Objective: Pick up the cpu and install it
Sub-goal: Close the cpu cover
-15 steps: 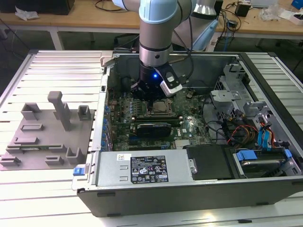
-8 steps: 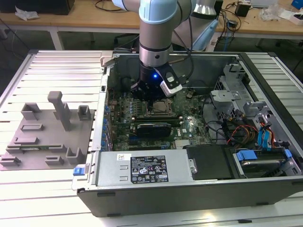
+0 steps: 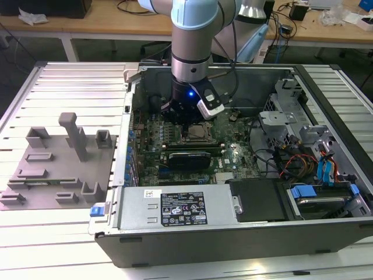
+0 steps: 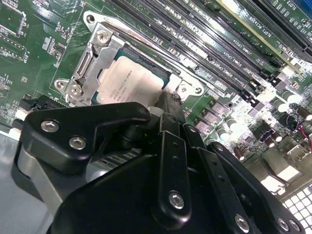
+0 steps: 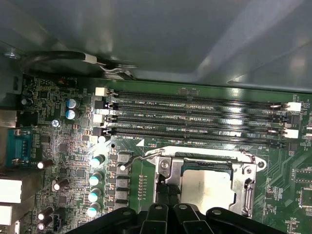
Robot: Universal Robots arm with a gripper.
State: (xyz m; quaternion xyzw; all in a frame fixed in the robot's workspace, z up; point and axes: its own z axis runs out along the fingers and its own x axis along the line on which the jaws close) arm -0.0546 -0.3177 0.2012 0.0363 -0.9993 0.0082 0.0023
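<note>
The small, flat, silvery-topped square cpu [image 4: 129, 80] lies in its metal-framed socket [image 4: 92, 63]. Our black gripper [image 4: 170, 100] has its fingers pressed together, empty, beside it. We judge it light, stiff, fragile: grip opposite edges.

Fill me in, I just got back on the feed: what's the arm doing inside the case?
The arm has its gripper lowered into the open computer case, right at the motherboard's socket. The cpu lies flat within the socket's metal frame, silvery top up, in both wrist views. The gripper is close against the cpu's edge; it is not gripping the chip. The grey fixture tray sits outside the case, on the exterior view's left.
</note>
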